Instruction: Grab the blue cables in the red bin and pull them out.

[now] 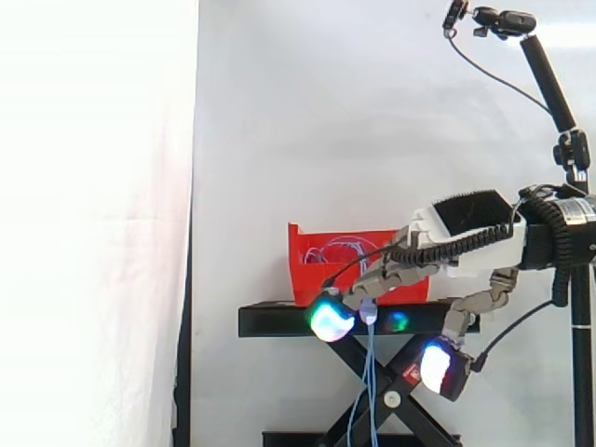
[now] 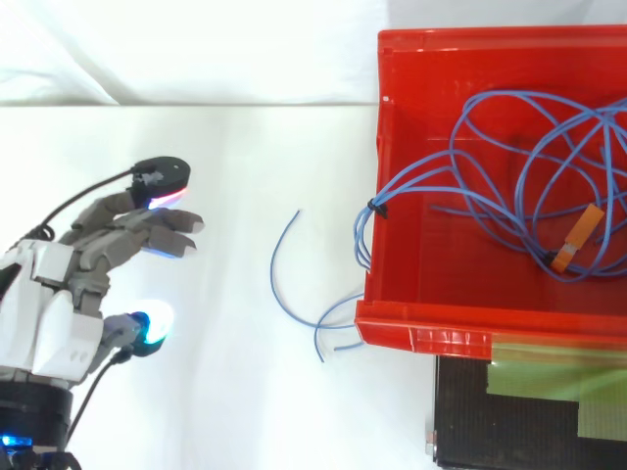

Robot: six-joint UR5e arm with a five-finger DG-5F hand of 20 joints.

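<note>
A robot hand (image 1: 447, 233) hovers open beside a red bin (image 2: 421, 328), its fingers loosely extended and holding nothing, glowing fingertips (image 1: 331, 319) level with the black stand (image 1: 279, 318) that carries the bin. The blue cables (image 2: 411, 179) lie coiled inside the bin, an orange tag (image 2: 585, 225) among them; several strands spill over its rim and hang down in front of the stand. From above, the hand is well apart from the loose ends. A white curtain (image 1: 93, 186) backs the scene; a black camera pole (image 1: 549, 84) rises at right.
</note>
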